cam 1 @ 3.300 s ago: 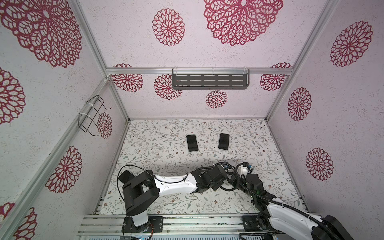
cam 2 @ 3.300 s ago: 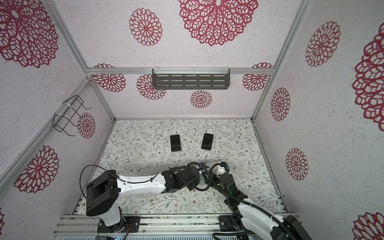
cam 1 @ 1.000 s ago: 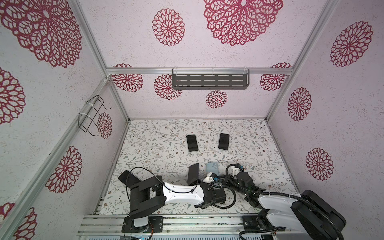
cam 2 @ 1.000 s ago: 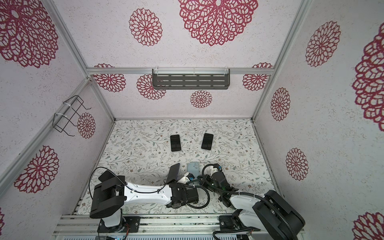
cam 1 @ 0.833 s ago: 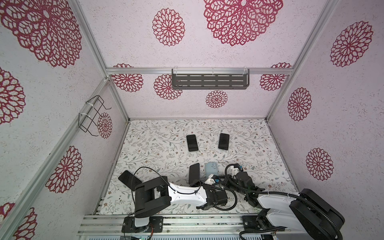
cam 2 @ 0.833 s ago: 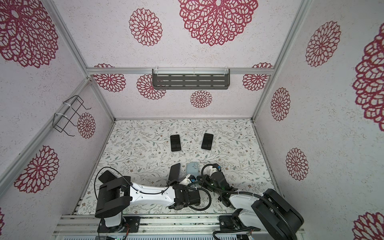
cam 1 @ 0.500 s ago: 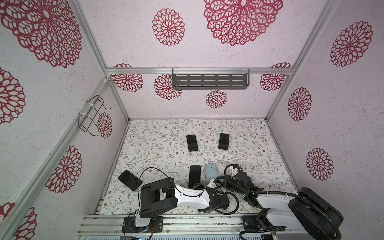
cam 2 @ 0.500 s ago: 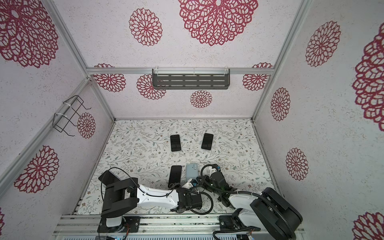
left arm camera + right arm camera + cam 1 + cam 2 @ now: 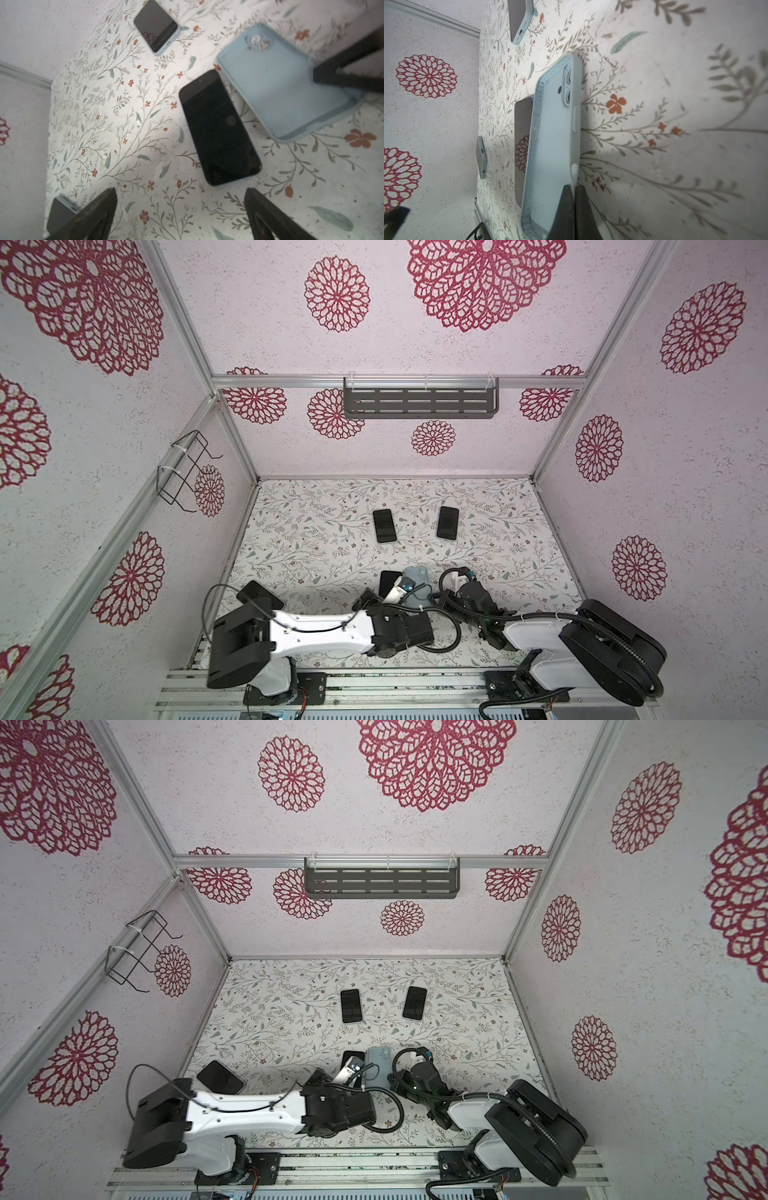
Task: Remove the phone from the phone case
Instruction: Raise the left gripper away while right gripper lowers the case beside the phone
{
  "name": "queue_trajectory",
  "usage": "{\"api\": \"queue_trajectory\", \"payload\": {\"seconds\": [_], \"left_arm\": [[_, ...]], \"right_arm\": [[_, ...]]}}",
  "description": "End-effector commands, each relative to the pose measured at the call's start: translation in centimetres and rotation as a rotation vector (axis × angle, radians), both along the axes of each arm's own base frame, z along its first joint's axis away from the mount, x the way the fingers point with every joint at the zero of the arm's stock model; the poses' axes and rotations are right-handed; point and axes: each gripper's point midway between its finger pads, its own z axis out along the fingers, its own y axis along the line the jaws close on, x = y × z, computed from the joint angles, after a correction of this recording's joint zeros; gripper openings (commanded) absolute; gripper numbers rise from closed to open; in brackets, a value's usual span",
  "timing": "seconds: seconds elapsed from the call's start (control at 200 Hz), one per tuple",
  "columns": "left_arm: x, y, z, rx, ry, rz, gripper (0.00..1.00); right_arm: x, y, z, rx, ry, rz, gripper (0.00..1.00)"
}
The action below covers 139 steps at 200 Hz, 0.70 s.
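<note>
The phone (image 9: pixel 218 128) lies flat on the floral table, dark screen up, bare of any case, and shows in both top views (image 9: pixel 387 581) (image 9: pixel 351 1057). Right beside it is the empty light-blue phone case (image 9: pixel 276 87) (image 9: pixel 554 135) (image 9: pixel 417 575), inner side up. My right gripper (image 9: pixel 574 187) is shut on the case's side wall, one finger inside and one outside. My left gripper (image 9: pixel 180 192) stands wide open just short of the phone's near end, with only table between its fingers. It touches nothing.
Two cased phones (image 9: pixel 384 525) (image 9: pixel 447 522) lie farther back on the table, and a third (image 9: pixel 259 594) lies at the front left by the left arm. A slotted shelf (image 9: pixel 419 398) hangs on the back wall and a wire basket (image 9: pixel 183 472) on the left wall.
My left gripper has opened and let go of the phone, which went from tilted up in its grip to lying flat beside the case. The left arm drew back toward the front.
</note>
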Motion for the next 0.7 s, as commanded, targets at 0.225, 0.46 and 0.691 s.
{"api": "queue_trajectory", "payload": {"seconds": [0.225,0.46,0.691], "left_arm": [[1.9,7.6,5.3,-0.426,0.006,0.22,0.97],[2.3,11.2,7.7,-0.485,-0.013,0.322,0.97],[2.4,11.5,8.8,-0.51,-0.016,0.333,0.97]], "right_arm": [[-0.2,2.4,-0.2,-0.129,-0.048,0.005,0.0],[-0.5,5.2,-0.3,-0.186,-0.063,0.042,0.0],[0.0,4.2,0.4,-0.315,-0.116,0.034,0.0]]}}
